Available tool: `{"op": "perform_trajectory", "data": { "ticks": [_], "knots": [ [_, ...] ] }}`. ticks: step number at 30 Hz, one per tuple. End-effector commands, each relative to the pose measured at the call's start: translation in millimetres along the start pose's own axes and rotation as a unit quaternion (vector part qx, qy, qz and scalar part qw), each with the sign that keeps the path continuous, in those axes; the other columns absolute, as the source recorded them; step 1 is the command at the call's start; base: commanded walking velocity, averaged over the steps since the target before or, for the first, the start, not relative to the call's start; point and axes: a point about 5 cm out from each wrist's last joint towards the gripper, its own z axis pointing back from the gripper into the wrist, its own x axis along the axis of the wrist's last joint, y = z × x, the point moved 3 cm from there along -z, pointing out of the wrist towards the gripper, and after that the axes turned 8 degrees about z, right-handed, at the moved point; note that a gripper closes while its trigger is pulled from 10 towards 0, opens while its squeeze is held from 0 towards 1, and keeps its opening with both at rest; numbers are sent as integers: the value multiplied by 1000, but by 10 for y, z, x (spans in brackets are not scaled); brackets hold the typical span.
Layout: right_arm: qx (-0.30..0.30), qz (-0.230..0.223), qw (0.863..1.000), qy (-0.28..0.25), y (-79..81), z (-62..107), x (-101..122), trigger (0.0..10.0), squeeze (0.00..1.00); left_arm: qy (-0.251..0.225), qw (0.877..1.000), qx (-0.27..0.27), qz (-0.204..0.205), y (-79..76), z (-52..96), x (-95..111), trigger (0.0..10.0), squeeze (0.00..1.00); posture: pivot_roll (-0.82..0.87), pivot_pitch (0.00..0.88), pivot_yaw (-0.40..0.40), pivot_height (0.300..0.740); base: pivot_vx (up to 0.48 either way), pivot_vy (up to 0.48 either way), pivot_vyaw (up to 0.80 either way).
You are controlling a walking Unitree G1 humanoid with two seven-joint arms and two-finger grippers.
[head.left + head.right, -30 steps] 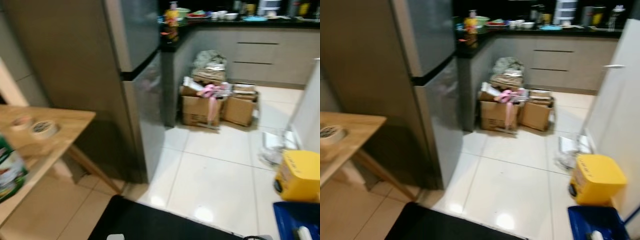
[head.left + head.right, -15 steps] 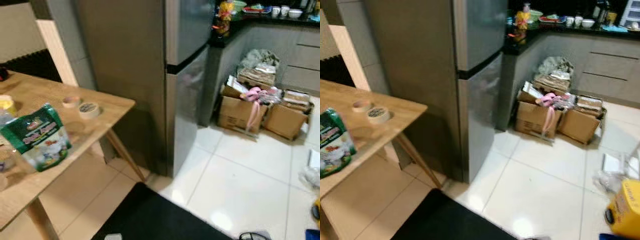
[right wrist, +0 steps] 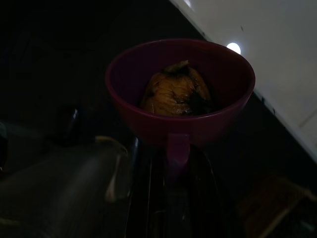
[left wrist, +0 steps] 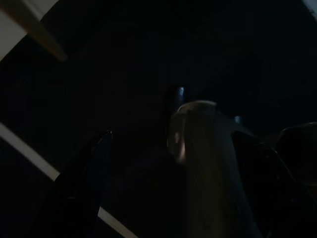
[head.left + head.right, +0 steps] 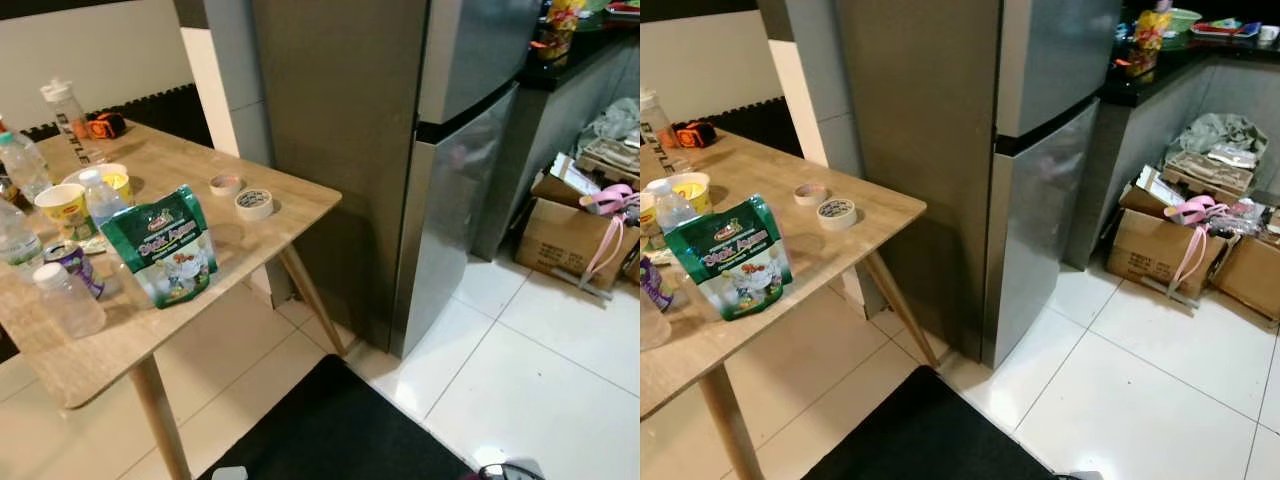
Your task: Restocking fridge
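The tall grey two-door fridge (image 5: pixel 450 150) stands shut just right of a wooden table (image 5: pixel 290 215). On the table lie a green snack bag (image 5: pixel 160 245), small water bottles (image 5: pixel 66 298), a yellow cup (image 5: pixel 62 208) and a purple can (image 5: pixel 76 266). In the right wrist view my right gripper (image 3: pixel 177 158) is shut on the handle of a maroon bowl (image 3: pixel 181 89) with brown food in it, held over the dark mat. The left wrist view is very dark; my left gripper (image 4: pixel 171 131) hangs with its fingers (image 4: pixel 84 183) spread apart.
Two tape rolls (image 5: pixel 254 203) sit near the table's corner. A black mat (image 5: pixel 330 430) covers the floor at my feet. Cardboard boxes (image 5: pixel 1160 245) with a pink ribbon crowd the base of the dark counter (image 5: pixel 1170 65) beyond the fridge. White tiles (image 5: pixel 1140 390) stretch to the right.
The camera has swung left: the fridge slid right in the picture, the table with its goods came fully into view, and the yellow box on the floor passed out of sight.
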Motion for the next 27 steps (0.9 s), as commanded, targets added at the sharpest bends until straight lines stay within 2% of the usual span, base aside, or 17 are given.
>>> {"op": "perform_trajectory", "data": {
  "ticks": [1, 18, 27],
  "knots": [
    [-4, -2, 1000, -6, -15, -4, 31, 10000, 0, 6, 1000, 2, -1, 27, 9, -33, 10000, 0, -73, 0, 11, 740, 0, -274, 0],
    [1, 0, 1000, -5, 9, -8, 32, 10000, 0, 8, 1000, 2, -2, 38, 13, -42, 10000, 0, -71, 0, 13, 740, 0, -412, 0],
    [10, 2, 1000, -4, 23, -4, 19, 10000, 0, 9, 1000, 3, -6, 52, 15, -39, 10000, 0, -70, 0, 14, 740, 0, -410, 780]
  ]
}}
